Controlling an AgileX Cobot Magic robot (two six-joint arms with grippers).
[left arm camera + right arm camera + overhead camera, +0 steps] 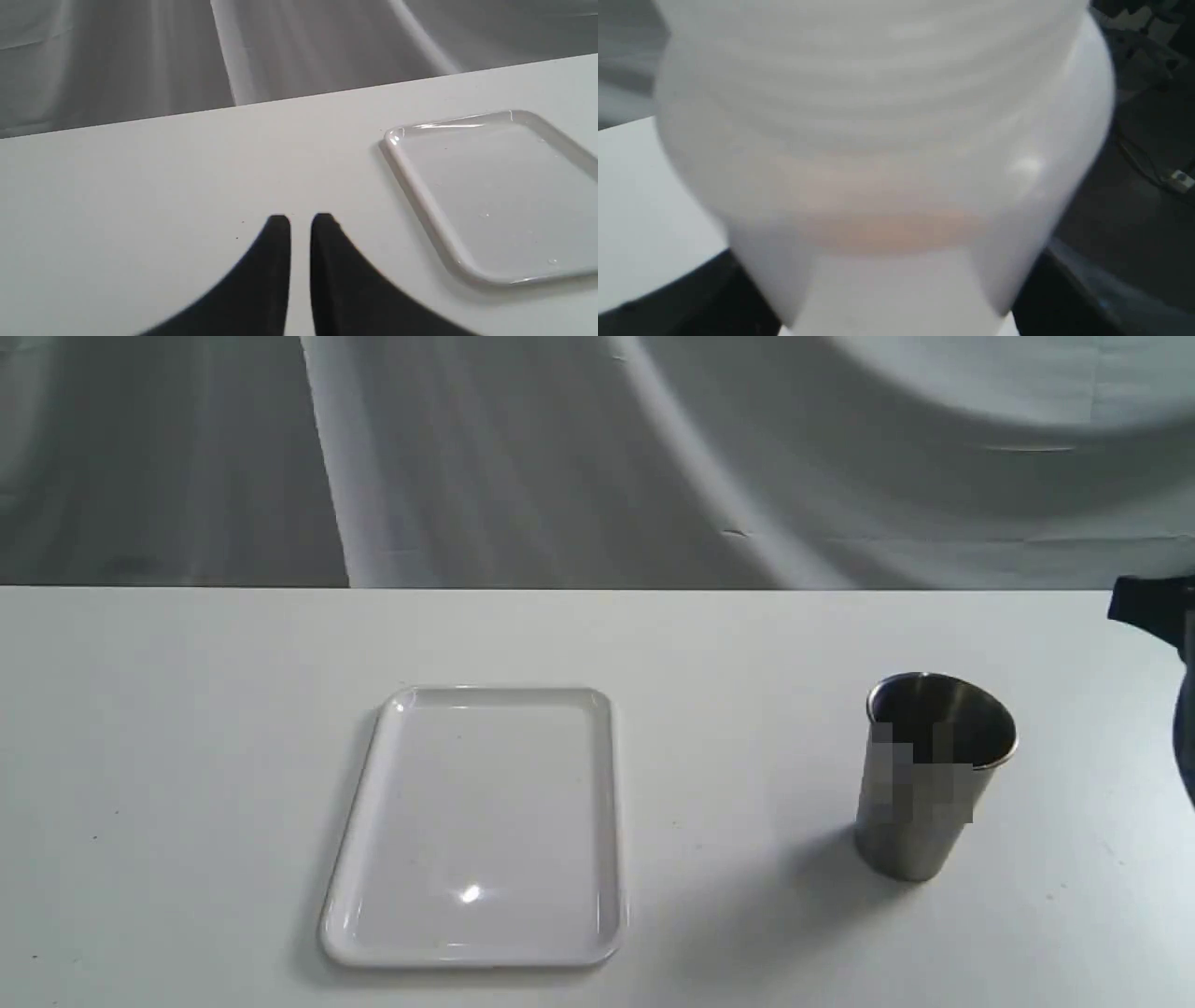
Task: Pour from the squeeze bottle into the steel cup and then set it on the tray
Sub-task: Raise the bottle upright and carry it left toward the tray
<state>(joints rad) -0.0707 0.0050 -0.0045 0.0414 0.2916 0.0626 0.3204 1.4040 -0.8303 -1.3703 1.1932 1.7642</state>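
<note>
Jaws of right gripper [896, 298] clamped around squeeze bottle [887, 140]; left gripper [300, 224] nearly closed, empty.

White table with two items

The table [187, 756] bears the tray [478, 956] lying flat near its middle, and the steel cup [920, 845] standing upright well apart to the tray's right.
</note>
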